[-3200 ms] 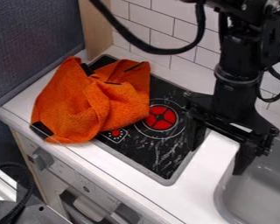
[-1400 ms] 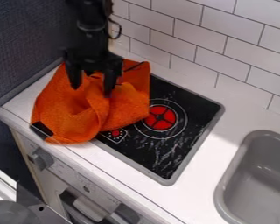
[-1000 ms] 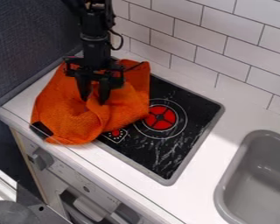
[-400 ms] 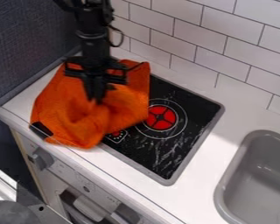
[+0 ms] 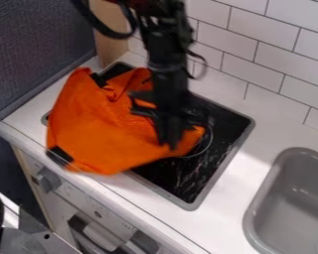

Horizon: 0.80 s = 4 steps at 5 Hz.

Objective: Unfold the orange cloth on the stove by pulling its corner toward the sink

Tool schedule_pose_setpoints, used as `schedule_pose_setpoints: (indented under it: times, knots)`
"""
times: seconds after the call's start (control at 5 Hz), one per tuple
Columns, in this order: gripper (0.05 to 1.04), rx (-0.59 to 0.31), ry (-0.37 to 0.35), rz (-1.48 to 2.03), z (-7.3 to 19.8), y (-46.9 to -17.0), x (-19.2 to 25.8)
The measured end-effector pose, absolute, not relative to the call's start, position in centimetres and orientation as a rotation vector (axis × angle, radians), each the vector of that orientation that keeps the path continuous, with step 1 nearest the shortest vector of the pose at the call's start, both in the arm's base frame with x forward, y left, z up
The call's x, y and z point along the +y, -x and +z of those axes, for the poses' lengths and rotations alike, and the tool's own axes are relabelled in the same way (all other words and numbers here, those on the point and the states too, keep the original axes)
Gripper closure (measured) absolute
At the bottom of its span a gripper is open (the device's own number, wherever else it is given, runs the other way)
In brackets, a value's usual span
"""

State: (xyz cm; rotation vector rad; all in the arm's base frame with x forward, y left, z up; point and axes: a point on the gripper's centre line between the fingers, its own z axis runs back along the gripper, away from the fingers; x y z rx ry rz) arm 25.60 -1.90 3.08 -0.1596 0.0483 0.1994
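one cooktop (image 5: 182, 181), orange cloth (image 5: 99, 136), tiled wall (image 5: 255, 32)

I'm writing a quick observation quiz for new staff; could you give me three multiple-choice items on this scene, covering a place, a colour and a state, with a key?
1. Where in the picture is the sink?
A) Left of the stove
B) Right of the stove
C) Above the stove

2. What is the cloth's main colour?
A) Blue
B) White
C) Orange

3. How is the cloth?
A) Pinched in the gripper
B) Folded into a neat square
C) Rolled up tight

1: B, its grey basin lies past the stove's right edge.
2: C, orange covers nearly all of it.
3: A, it gathers at the closed fingers.
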Motion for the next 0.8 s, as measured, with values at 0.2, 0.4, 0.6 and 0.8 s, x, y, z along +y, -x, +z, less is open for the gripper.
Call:
schedule_pose_setpoints:
  times: [0.2,0.4,0.6,0.8]
  knots:
    - [1.032,0.063,0.166,0.130,2.4,-24.4,-5.8]
    - [1.032,0.118,0.144,0.072,0.6,-22.7,-8.4]
    - [1.032,0.158,0.151,0.020,-0.8,-21.7,-10.4]
    - [1.022,0.186,0.156,-0.015,-2.1,-21.1,-11.2]
